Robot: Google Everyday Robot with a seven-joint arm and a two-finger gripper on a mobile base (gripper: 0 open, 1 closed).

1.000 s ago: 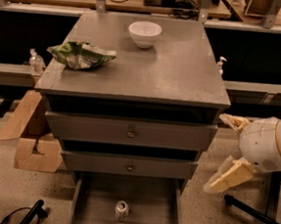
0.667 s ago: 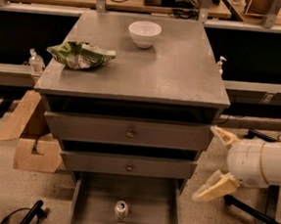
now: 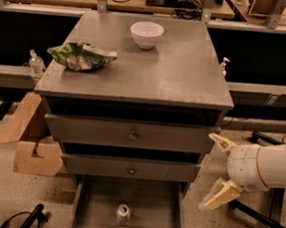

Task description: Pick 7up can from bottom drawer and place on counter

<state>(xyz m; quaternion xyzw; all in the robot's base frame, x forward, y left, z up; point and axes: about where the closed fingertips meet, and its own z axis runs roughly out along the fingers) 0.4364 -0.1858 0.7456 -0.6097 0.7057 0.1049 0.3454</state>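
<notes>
The 7up can [image 3: 123, 214] stands upright, silver top up, long axis vertical, mid-floor in the pulled-out bottom drawer [image 3: 149, 211]. Just right of that drawer the end effector [image 3: 217, 168] hangs empty, fingers spread. Beyond the drawer, the surface [image 3: 176, 74] carries a chip bag [image 3: 82, 55] and white bowl [image 3: 146, 34].

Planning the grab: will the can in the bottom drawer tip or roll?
Upright and narrow, the 7up can probably tips if nudged, then likely rolls on the flat bottom drawer floor. The gripper hangs open to its right.
</notes>
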